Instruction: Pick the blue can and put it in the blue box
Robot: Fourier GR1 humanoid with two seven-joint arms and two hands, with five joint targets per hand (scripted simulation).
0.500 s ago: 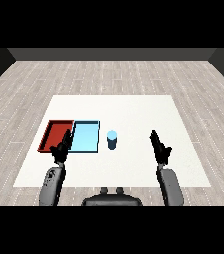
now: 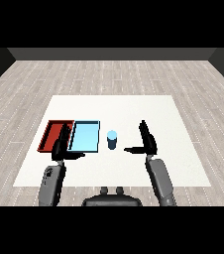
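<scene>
Right hand: the right hand [image 2: 147, 141] is raised over the white table [image 2: 183, 149], to the right of the blue can [image 2: 112, 139]. Its fingers [image 2: 143, 129] are straight and point away from the robot, and its thumb [image 2: 132, 149] sticks out leftward toward the can. It is spread and grips nothing, with a clear gap between thumb tip and can.
Right forearm: the grey forearm [image 2: 161, 181] comes in from the lower right and slants up to the hand.
Left hand: the left hand [image 2: 62, 148] sits at the near edge of the two trays, over the seam between them. Its fingers reach up over the trays, its thumb points right along the near rim of the blue one, and it is relaxed and holds nothing.
Left forearm: the left forearm [image 2: 52, 182] rises from the lower left.
Blue can: upright on the table, just right of the light blue tray [image 2: 84, 136] (outside it, not touching its rim), between that tray and the right hand.
Trays: the red tray [image 2: 49, 135] lies left of the light blue tray, side by side, their long sides touching or nearly so.
</scene>
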